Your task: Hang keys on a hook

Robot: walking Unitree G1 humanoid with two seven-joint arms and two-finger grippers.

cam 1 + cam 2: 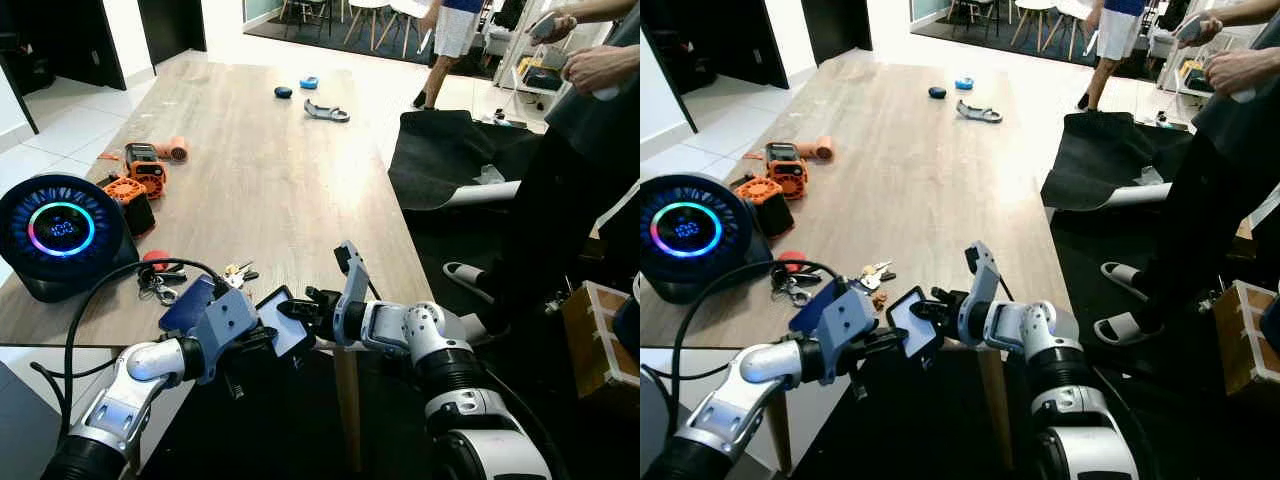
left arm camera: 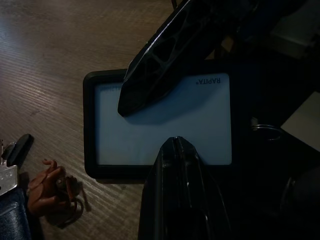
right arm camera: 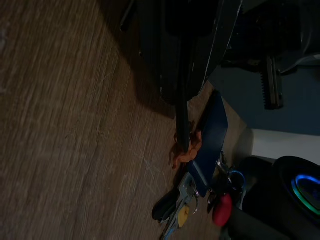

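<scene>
The keys (image 1: pixel 236 273) lie on the wooden worktop (image 1: pixel 270 190) close to its near edge, a bunch with a flat blue wallet (image 3: pixel 212 132), a red tag (image 3: pixel 222 209) and a small orange figure (image 2: pixel 47 186), just beside a black cable (image 1: pixel 110 285). At that near edge the left claw (image 2: pixel 150 125) has its two black fingers (image 2: pixel 177 195) together at a black-framed card holder (image 2: pixel 160 122) with a pale face. The right claw (image 1: pixel 300 308) reaches in from the opposite side to the same holder; whether its fingers are apart or together I cannot tell. At the worktop's left edge sit a round black device (image 1: pixel 60 232) with a glowing ring and orange tools (image 1: pixel 140 175). A person (image 1: pixel 575 150) stands past the right edge.
</scene>
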